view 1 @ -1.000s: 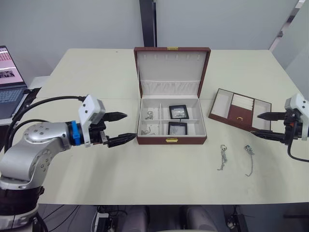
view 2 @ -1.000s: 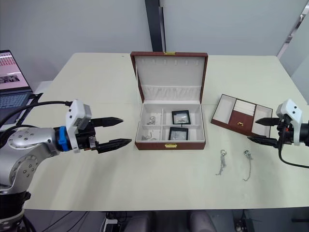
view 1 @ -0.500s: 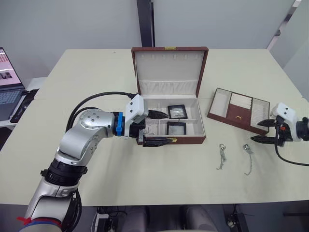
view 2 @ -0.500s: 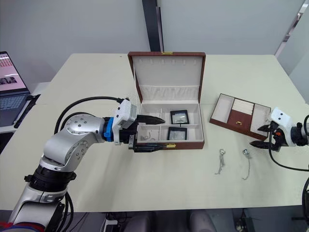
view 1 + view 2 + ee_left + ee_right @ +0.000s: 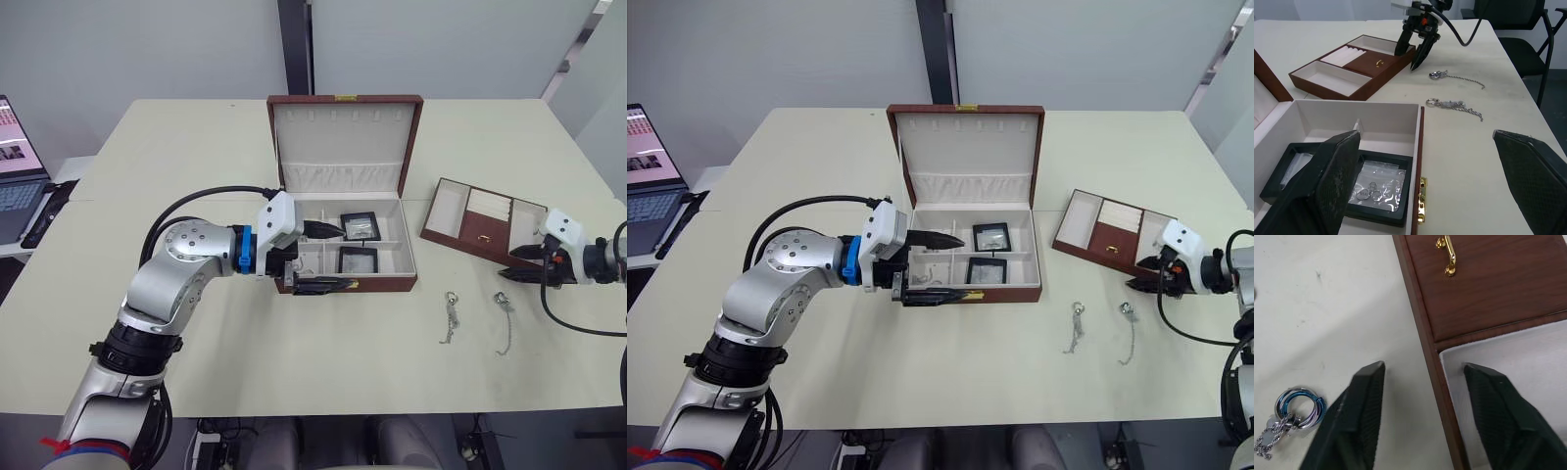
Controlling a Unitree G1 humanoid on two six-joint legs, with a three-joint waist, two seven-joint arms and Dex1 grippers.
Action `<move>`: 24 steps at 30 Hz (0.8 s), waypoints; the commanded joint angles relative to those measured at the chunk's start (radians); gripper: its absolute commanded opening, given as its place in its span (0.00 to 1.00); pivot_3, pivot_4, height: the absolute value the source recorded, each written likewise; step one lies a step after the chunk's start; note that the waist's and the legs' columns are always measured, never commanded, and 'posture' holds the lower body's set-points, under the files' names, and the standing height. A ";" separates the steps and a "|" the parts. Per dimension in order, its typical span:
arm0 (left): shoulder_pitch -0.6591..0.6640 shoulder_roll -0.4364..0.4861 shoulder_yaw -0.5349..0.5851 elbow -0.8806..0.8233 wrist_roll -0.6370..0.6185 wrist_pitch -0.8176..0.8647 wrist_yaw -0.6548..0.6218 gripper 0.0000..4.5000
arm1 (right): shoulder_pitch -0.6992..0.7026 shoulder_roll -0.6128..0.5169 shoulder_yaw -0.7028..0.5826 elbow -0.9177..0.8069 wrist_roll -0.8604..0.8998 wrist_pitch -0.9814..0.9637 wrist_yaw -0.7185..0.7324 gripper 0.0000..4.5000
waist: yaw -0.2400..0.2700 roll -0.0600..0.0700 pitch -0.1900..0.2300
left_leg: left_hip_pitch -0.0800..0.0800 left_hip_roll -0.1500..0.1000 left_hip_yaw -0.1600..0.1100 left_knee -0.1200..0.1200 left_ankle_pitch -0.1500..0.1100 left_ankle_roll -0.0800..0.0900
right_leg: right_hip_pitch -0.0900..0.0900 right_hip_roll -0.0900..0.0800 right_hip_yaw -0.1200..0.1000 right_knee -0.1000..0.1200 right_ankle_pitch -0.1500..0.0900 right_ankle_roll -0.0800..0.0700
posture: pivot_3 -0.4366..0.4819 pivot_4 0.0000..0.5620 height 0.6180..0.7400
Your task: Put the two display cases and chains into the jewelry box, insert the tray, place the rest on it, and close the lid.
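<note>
Since half a second ago, my right gripper [image 5: 1143, 279] has slid in toward the tray [image 5: 1114, 232], and its fingers now straddle the tray's near wall, one fingertip outside on the table, one over the white end compartment. They are spread apart and holding nothing. My left gripper [image 5: 942, 266] has barely shifted; it hovers wide open over the left front of the jewelry box [image 5: 969, 246], empty too, one finger above the compartments and the other out past the front wall.

Inside the box, the two display cases [image 5: 359, 243] lie in the right-hand compartments, one behind the other, and small silver pieces sit in the left ones. The lid stands open. Two chains [image 5: 478, 317] lie side by side on the table, at about five o'clock from the box and just in front of the tray, each running roughly from twelve to six o'clock with its ring at the far end.

What matters for the coming move is the tray's lie: it sits at three o'clock from the box, skewed, its long axis running from about ten to four o'clock. My right gripper is at its near right end, far closer than my left. In my right wrist view the nearest chain's ring [image 5: 1299, 407] sits just outside my fingertip [image 5: 1367, 382], so I judge it could be nudged if I pinch carelessly.
</note>
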 commanded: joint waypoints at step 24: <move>0.091 -0.042 0.049 -0.029 0.016 -0.117 0.063 1.00 | 0.111 -0.127 -0.121 -0.274 0.096 0.117 0.092 0.00 | 0.008 0.002 0.000 | 0.000 0.000 0.000 0.000 0.000 0.000 | 0.000 -0.001 0.000 0.000 0.000 0.000 | 0.48 0.27 1.00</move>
